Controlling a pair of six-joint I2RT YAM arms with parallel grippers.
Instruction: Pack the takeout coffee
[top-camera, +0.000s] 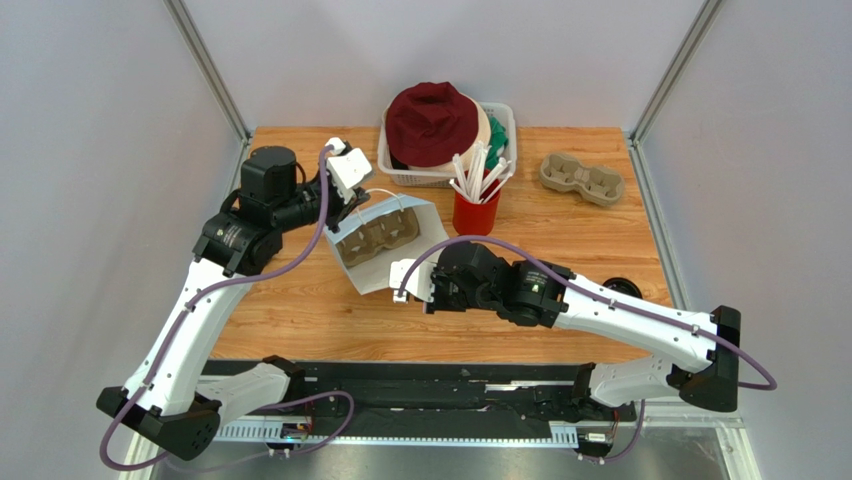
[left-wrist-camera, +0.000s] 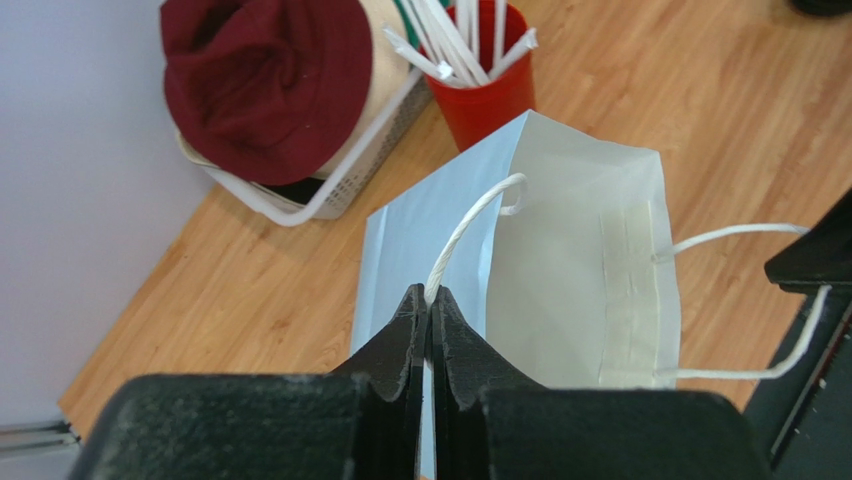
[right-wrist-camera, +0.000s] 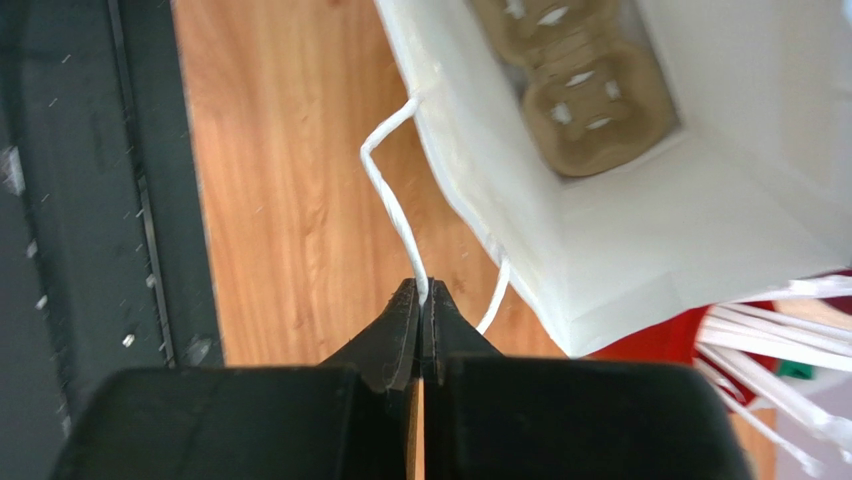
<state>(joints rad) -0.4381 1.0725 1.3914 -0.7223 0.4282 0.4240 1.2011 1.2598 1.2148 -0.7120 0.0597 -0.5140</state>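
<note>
On the tabletop the bag sits mid-field, tilted, its mouth spread toward the overhead camera. A carrier lies flat on its floor with both wells empty. No coffee shows inside the bag.

Beyond the right forearm, near the right edge, a dark round thing peeks out. It may be the coffee, but too little shows to tell. The red cup of straws stands just beside the bag's far corner.

The far handle runs into the left tool, whose jaws are pressed together on the string. The near handle is pinched the same way in the right tool.

The step in hand looks like holding the bag open for loading. To do it well:
- Pull the two strings apart evenly, so the mouth stays wide and the walls do not fold over the carrier.
- Pull gently, since thin string on paper could tear at the glued ends.
- Avoid lifting the bag, or the carrier may slide.
- One tool must let go to fetch the coffee. I would free the right one, nearer the dark thing.
- Mind the red cup's straws beside the bag.
</note>
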